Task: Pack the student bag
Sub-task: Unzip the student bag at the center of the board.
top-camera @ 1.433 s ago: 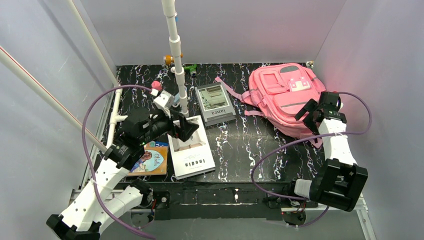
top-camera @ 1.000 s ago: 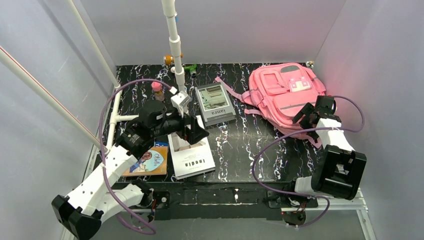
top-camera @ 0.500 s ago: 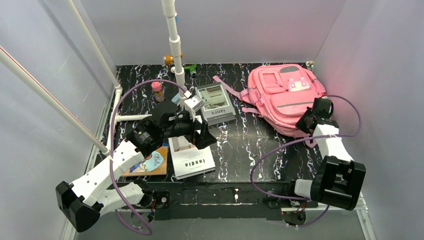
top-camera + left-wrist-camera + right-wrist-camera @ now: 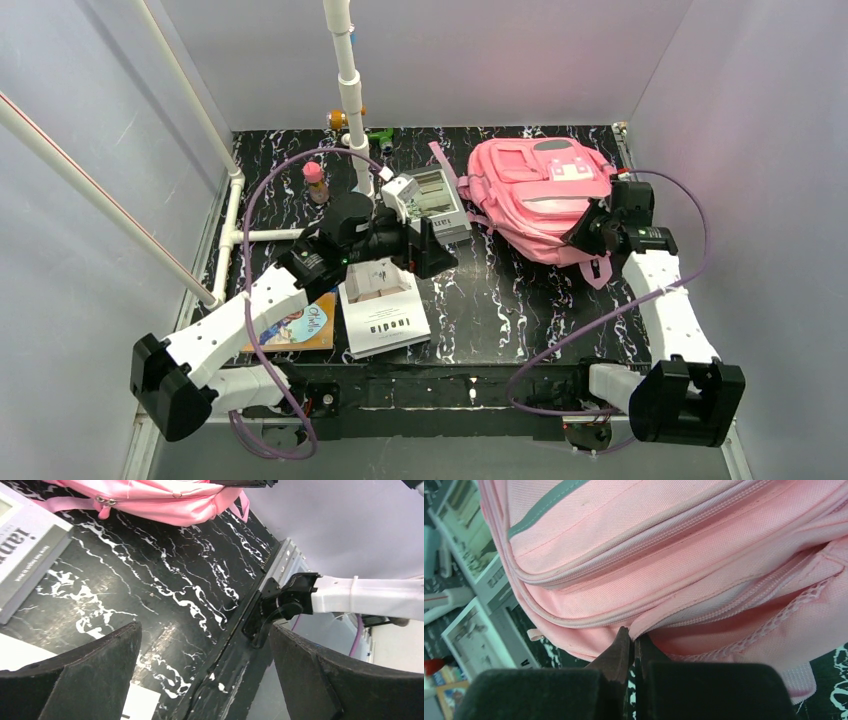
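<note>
Far right on table (image 4: pixel 500 300): student bag (image 4: pixel 535 195). Just left of bag: thick book (image 4: pixel 442 205). Nearer, left of centre: thin book (image 4: pixel 385 318); picture book (image 4: pixel 305 325) beside it, further left. Far left: small bottle (image 4: pixel 315 182). At bag's near edge: right gripper (image 4: pixel 585 228). Between thick and thin books: left gripper (image 4: pixel 432 252).

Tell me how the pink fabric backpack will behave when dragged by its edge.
Probably floppy: the pink fabric backpack lies slumped, so it should bunch where the right gripper pinches it. Likely drags rather than rolls: it lies broad and flat. Loose straps may snag.
</note>
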You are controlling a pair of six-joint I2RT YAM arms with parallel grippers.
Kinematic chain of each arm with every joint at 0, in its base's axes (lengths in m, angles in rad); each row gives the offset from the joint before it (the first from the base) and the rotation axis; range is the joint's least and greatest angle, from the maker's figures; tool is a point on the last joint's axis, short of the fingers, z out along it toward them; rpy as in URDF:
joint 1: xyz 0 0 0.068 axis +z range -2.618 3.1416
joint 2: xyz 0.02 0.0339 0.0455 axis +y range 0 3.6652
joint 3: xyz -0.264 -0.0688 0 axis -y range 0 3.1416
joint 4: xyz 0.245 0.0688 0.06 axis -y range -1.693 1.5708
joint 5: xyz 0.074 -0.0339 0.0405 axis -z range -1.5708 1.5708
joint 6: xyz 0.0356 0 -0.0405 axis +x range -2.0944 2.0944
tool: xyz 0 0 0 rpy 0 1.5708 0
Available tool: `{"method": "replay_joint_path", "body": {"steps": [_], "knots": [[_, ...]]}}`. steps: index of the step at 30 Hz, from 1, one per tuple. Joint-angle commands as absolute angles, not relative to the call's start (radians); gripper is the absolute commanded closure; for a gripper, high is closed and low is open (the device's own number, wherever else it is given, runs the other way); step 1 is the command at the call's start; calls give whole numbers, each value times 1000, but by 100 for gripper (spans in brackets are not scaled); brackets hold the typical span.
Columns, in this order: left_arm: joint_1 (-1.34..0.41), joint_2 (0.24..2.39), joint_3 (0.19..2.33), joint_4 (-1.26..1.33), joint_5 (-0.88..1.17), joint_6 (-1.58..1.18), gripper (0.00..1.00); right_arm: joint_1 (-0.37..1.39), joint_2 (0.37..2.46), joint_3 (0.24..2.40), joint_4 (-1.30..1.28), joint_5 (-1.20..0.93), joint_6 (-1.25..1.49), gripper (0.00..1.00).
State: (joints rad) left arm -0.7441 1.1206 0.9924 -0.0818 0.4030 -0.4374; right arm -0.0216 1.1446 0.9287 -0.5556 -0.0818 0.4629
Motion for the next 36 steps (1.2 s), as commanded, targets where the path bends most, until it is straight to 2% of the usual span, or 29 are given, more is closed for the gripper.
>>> {"method": "replay_joint_path", "body": {"steps": [1,4,6,9,13,17,19,22,28,36], "knots": [[-790,1167,1021,-6,408,-503,1,-5,1049,1034,-588,-312,466,99],[-852,1178,1024,-7,308,-305,1,-5,1024,1086,-672,-363,441,99],[-892,1164,958,57,188,-114,1,-5,1004,1113,-737,-357,417,99],[-896,1209,908,145,123,153,1,-5,982,1134,-781,-322,387,99],[-898,1291,811,380,153,407,1,-5,983,1161,-796,-329,387,99],[-857,1399,722,677,160,458,1,-5,978,1201,-815,-305,375,99],[-849,1492,741,719,173,507,6,-5,982,1212,-817,-306,373,99],[-841,1627,742,926,149,517,8,-5,988,1222,-820,-326,378,99],[-840,1786,816,1085,155,536,9,-5,980,1246,-836,-331,382,99],[-842,1829,858,1134,181,519,13,-5,969,1240,-842,-325,387,99]]}}
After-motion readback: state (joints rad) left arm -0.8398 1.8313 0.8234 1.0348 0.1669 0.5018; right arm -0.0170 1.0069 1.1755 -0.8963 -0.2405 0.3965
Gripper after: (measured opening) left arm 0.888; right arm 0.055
